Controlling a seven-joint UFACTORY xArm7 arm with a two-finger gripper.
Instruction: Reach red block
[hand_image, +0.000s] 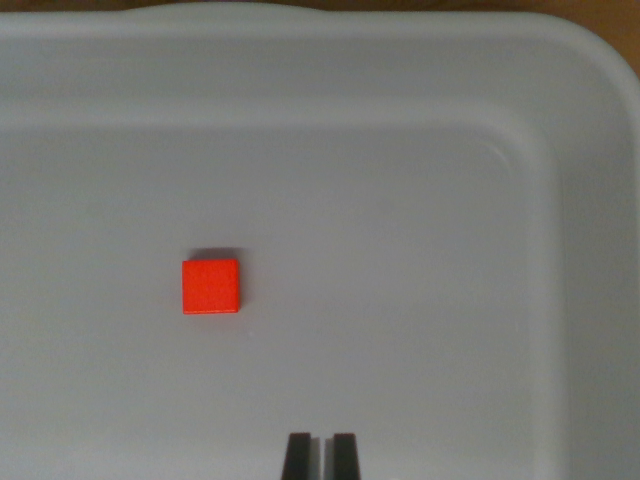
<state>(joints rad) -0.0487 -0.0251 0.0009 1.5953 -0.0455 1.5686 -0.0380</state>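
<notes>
One red block (210, 286), one white tray (560, 200), one pincer (321, 455).

Brown surface (400, 5) beyond white tray's rim (300, 30)

Only the two dark fingertips of the gripper (321, 455) show, cut off by the bottom edge of the frame. The white tray (560, 120) runs past the left, right and bottom edges; only its upper right corner is seen whole.
</notes>
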